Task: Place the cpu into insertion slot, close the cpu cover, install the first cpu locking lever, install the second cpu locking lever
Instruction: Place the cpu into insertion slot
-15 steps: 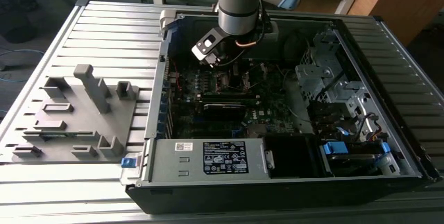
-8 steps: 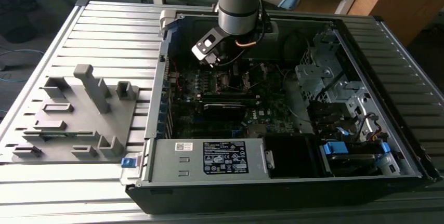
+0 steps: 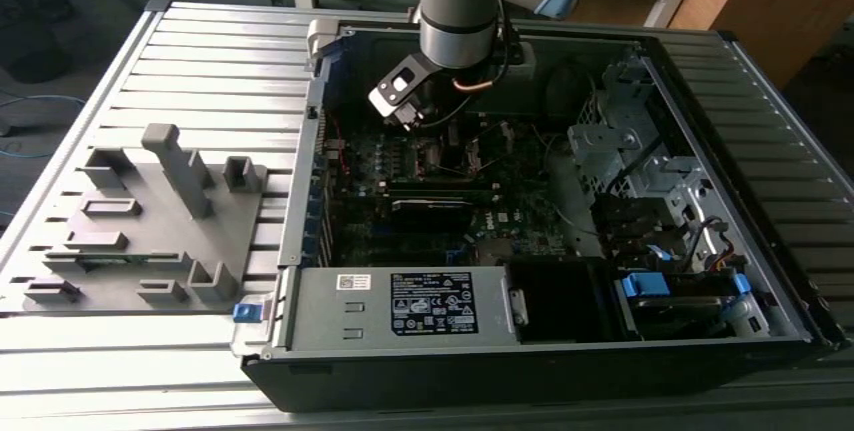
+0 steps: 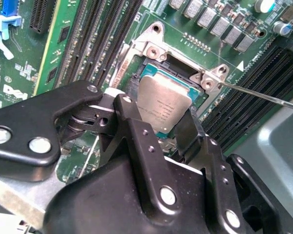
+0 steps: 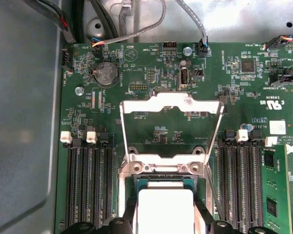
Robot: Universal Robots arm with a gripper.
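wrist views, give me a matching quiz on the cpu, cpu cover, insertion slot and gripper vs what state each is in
Things:
1 cpu
2 cpu cover
3 insertion slot
4 gripper

States:
a uncovered, just beneath the chip
b shut on the chip
c swung open, away from the socket
d gripped on two sides

Pairs: 1-d, 2-c, 3-a, 4-b

Power supply label (image 3: 434, 303) — print illegible.

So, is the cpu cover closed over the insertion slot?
No, the cpu cover stands swung open, green board showing through its window.
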